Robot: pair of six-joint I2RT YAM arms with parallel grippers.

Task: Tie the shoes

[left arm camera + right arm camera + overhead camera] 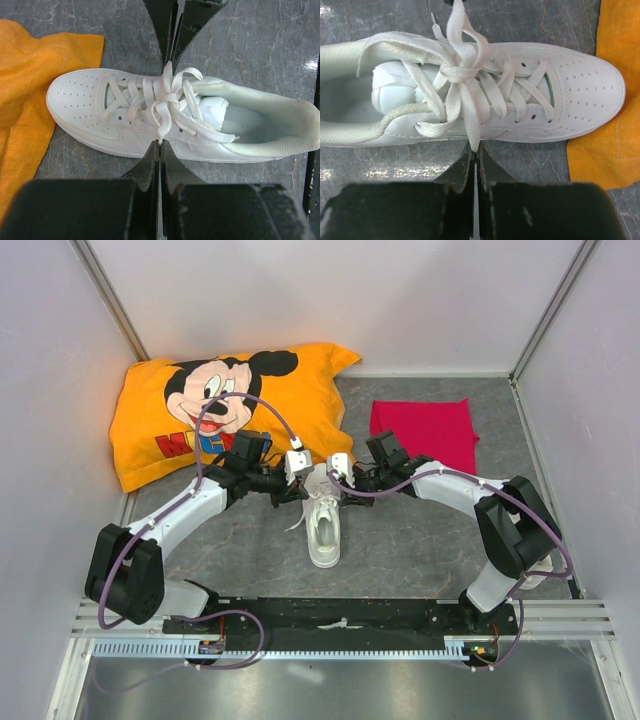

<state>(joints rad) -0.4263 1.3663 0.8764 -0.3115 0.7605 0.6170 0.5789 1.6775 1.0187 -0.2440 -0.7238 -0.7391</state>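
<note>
Single white shoe (323,525) on the grey bench (400,550), midway between my two arms, lying upright with its toe toward the far side and its heel opening toward the arm bases. The toe sits just beside the near edge of the orange pillow (230,410); a red cloth (425,430) lies well apart at far right. The laces (165,97) are crossed into a loose tangle over the tongue, with strands running out to either side of the shoe. My left tool (160,144) is clenched, its fingertips meeting on a strand of the laces at the shoe's side. My right tool (474,151) is likewise clenched on a strand drawn from the tangle over the opposite side; in the left wrist view I see its dark fingers across the shoe, pinching that strand. In the top view I read both tools as pressed close against the shoe's lacing area.
</note>
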